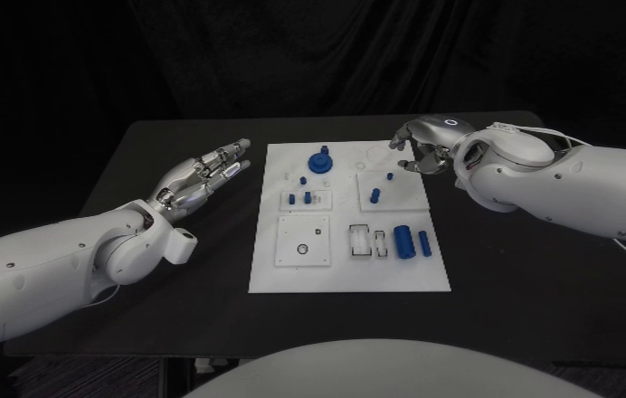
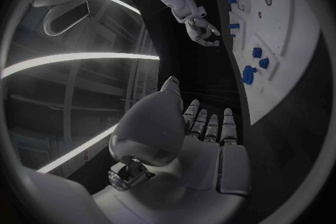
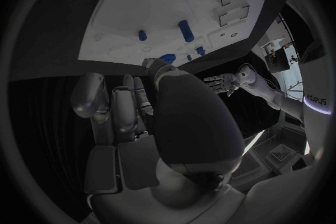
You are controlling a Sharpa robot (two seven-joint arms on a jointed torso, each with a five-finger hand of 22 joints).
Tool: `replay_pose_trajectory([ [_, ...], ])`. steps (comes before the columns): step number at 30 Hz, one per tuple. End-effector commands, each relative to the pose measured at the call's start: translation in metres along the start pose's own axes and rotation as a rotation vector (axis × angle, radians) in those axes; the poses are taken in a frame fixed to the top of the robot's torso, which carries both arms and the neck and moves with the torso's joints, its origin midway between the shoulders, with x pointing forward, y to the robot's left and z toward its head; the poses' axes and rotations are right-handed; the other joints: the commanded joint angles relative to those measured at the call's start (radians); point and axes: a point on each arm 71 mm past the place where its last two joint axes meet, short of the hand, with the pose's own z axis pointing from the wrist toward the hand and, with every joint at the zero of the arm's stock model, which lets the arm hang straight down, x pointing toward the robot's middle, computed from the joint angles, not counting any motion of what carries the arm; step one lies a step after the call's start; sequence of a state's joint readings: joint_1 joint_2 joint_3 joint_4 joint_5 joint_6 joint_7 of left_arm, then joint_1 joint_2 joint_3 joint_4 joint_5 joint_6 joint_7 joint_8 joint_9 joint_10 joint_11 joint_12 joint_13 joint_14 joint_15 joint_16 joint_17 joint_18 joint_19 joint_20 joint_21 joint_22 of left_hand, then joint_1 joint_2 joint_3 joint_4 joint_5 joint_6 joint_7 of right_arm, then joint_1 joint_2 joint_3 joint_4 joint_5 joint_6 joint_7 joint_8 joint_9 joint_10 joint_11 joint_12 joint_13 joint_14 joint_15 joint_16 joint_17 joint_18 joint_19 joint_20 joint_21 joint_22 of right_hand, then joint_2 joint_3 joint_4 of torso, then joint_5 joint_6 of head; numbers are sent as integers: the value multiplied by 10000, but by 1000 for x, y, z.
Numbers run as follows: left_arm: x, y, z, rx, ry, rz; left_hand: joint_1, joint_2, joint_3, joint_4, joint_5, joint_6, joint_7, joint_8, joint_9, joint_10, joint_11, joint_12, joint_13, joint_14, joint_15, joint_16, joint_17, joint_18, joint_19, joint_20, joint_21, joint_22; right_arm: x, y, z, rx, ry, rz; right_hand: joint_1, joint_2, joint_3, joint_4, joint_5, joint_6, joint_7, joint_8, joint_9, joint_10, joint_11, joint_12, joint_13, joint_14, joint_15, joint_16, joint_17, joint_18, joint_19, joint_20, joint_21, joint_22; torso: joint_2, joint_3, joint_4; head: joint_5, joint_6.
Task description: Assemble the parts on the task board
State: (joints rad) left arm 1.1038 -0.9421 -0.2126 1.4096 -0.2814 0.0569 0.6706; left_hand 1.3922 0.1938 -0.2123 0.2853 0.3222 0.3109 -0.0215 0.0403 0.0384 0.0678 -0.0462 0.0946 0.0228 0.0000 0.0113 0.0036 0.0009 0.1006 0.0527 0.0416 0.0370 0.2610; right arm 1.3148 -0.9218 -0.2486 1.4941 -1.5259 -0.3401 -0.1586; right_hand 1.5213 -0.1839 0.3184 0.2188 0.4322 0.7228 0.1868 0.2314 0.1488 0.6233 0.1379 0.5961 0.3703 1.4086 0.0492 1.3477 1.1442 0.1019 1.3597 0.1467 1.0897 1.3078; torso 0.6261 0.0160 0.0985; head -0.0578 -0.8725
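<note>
Leftmost, off the near-left side of the task board (image 1: 350, 276): left hand (image 1: 203, 179), hovering over the black table (image 1: 170, 317), fingers stretched out and apart, nothing held. On the board itself: round blue knobbed part (image 1: 319, 161) standing toward the far edge, small blue pegs (image 1: 300, 199) left of centre, blue cylinder (image 1: 403, 239) and a slimmer blue pin (image 1: 424, 243) lying near the right edge. Over the board's far-right corner: right hand (image 1: 422, 149), fingers curled downward; nothing gripped.
</note>
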Motion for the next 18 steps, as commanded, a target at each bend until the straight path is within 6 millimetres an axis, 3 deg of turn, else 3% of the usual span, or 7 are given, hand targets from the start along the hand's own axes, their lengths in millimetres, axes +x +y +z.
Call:
replay_pose_trajectory([
  [1,2,-11,-2,1601,-71,-562,163,-23,-68,-6,117,-65,-43,-57,-15,-8,19,-35,-7,0,-113,-36,-9,115,-28,16,-55,-55,6,1,-1,-26,513,-219,44,26,-40,-47,-88,-87,70,-137,-67,-19,36,-168,-217,3,55,44,-33,-12,25,78,76,1286,23,-267,257,-164,-2],
  [2,2,-12,-3,1632,-83,-565,167,-22,-70,-7,122,-66,-45,-57,-15,-7,19,-34,-7,0,-115,-36,-9,117,-28,15,-55,-56,7,1,-1,-20,554,-230,38,32,-55,-53,-124,-67,78,-157,-81,17,38,-201,-274,2,59,45,-40,-11,24,83,71,1284,37,-302,303,-208,-2],
  [4,3,-12,-4,1663,-88,-576,212,-3,-87,-4,197,-65,-62,-57,-15,-5,-4,-40,-7,0,-150,-36,-9,143,-29,4,-52,-76,8,1,-1,-10,609,-242,31,60,-78,-69,-195,5,94,-195,-108,149,36,-262,-409,3,62,49,-51,-7,23,91,66,1281,49,-320,330,-258,-2],
  [6,3,-12,-4,1674,-81,-593,249,10,-102,-4,263,-85,-93,-59,-17,-1,-13,-41,-7,0,-173,-36,-9,162,-28,-1,-49,-88,11,2,0,-7,653,-251,1,88,-105,-66,-253,80,95,-249,-143,385,14,-305,-562,28,46,77,-29,-17,60,85,134,1299,73,-367,369,-356,-2],
  [11,4,-12,-5,1660,-40,-649,338,35,-123,-22,366,-106,-53,-62,-19,-9,-3,-61,-9,0,-129,-36,-9,164,-50,37,-60,-206,18,2,4,138,804,-293,-62,123,-110,-34,-326,383,22,-259,-153,856,-57,-361,-833,156,-15,198,126,-39,164,37,275,1332,125,-444,408,-496,-2],
  [15,5,-11,-4,1630,5,-693,392,54,-130,-35,430,-141,-70,-66,-23,-13,16,-70,-10,0,-90,-36,-9,164,-43,77,-54,-203,24,1,5,299,923,-376,-148,107,-126,8,-387,600,-69,-232,-121,1108,-123,-370,-959,256,-76,263,214,-48,244,-17,341,1341,126,-459,428,-627,-2],
  [18,6,-10,-4,1613,24,-711,461,62,-139,-58,493,-195,-125,-72,-29,-17,36,-80,-11,0,-51,-36,-9,171,-35,125,-49,-218,27,-1,6,445,1064,-428,-187,112,-124,26,-387,704,-126,-219,-101,1200,-149,-376,-1012,272,-99,257,196,-41,250,-42,309,1328,124,-442,385,-616,-2],
])
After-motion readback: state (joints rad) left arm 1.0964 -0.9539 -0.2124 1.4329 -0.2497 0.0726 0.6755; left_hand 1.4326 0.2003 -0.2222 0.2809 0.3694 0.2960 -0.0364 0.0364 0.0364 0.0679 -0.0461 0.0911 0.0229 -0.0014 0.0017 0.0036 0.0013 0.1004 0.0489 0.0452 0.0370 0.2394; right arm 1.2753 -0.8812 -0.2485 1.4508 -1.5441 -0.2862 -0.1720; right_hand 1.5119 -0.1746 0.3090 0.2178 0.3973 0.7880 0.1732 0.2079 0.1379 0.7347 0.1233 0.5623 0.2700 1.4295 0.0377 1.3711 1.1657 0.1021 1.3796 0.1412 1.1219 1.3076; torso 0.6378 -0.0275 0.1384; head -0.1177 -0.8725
